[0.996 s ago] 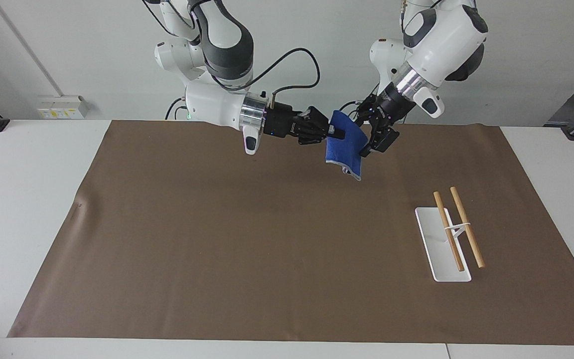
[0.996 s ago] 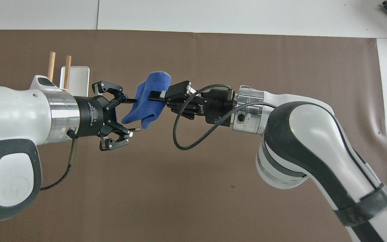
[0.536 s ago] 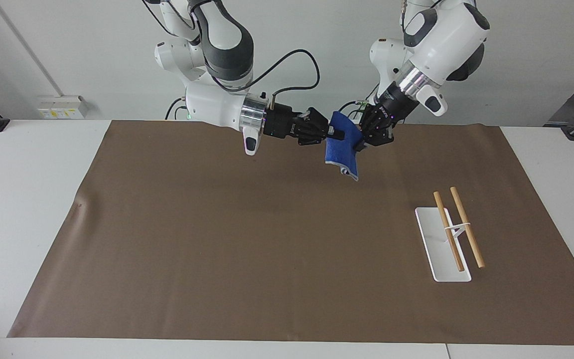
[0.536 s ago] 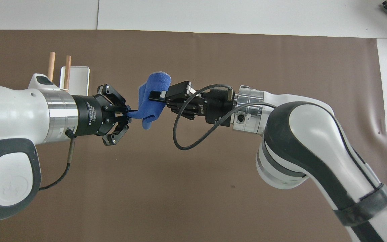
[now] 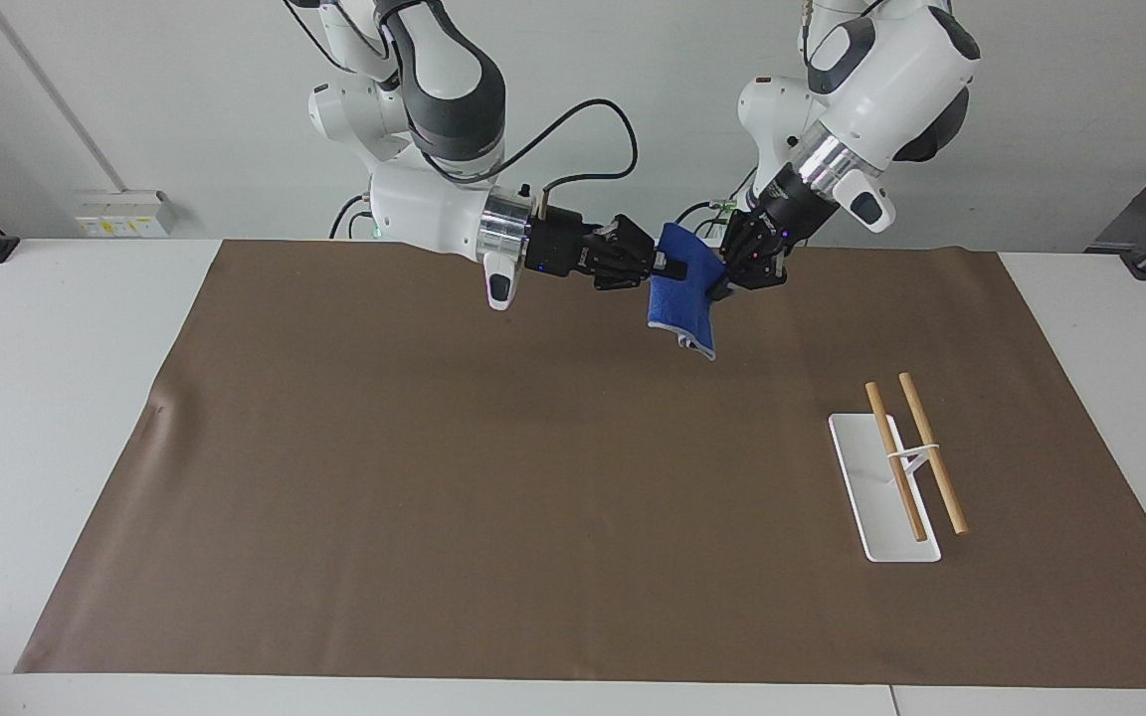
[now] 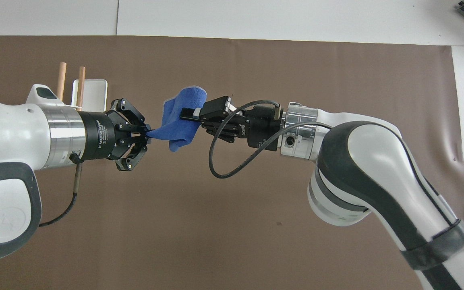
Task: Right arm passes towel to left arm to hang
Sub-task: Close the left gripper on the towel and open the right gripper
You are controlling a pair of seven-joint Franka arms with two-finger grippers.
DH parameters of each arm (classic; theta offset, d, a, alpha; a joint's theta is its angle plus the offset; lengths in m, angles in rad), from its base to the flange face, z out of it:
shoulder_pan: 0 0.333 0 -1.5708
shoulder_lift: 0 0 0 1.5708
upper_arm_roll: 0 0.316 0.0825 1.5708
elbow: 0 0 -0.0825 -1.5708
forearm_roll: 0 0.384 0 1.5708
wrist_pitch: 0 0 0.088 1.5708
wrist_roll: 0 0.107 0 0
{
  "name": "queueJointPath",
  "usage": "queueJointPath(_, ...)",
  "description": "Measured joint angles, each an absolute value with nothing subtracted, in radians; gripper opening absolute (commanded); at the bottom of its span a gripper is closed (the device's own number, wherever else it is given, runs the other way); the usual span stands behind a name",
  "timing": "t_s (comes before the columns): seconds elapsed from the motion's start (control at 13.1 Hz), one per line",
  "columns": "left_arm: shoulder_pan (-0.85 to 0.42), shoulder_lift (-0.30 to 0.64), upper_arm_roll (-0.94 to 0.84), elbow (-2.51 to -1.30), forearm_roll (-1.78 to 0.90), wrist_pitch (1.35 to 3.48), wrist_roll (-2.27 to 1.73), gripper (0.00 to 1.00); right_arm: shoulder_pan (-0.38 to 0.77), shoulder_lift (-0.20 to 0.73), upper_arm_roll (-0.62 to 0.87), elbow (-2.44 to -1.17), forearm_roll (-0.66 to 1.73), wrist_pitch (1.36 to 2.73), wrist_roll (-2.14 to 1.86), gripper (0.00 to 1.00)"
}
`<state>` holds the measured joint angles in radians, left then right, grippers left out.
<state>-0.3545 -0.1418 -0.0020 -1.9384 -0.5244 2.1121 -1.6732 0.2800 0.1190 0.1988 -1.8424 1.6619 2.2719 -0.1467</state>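
**Blue towel gripped by both arms over the brown mat**

The small bright-blue terry towel [image 5: 684, 296] [image 6: 181, 123] hangs in the air between the two black two-finger grippers, above the part of the brown mat [image 5: 493, 477] close to the robots. It is bunched rather than spread flat: its upper part is folded into a rounded hump, and the rest droops below the grippers in a loose flap. A thin pale-grey stitched edge shows along the bottom of that flap in the facing view.

The right gripper [image 5: 661, 265] [image 6: 187, 114], at the end of the white jointed right arm [image 5: 434, 204] [image 6: 361, 169], reaches in level from its side and is clamped on the upper fold of the towel, its fingers pressed flat on the cloth. The left gripper [image 5: 724, 286] [image 6: 147, 133], on the white left arm [image 5: 861, 94] [image 6: 10, 137], slants down to the towel from the other side; its fingers are drawn together on a corner of the cloth, which is pulled out into a point toward it.

Well apart from both grippers, toward the left arm's end of the table, stands a white flat-based rack [image 5: 881, 487] [image 6: 91, 94] with two pale wooden rods [image 5: 916, 452] [image 6: 71, 84] lying side by side across its top.
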Motion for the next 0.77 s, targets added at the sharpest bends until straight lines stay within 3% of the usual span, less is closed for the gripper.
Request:
queueJointPath(0.31,-0.32,-0.142,0.001,-1.944,-0.524,2.112,-1.564,0.0,0.281,0.12,0.198,-1.847,1.433,2.404,-0.154,1.0)
queueJointPath(0.77,-0.296,-0.142,0.003,-1.968,-0.492,2.113,-1.288,0.0,0.222,0.146,0.191,-1.863,0.717,2.466,-0.104,1.0)
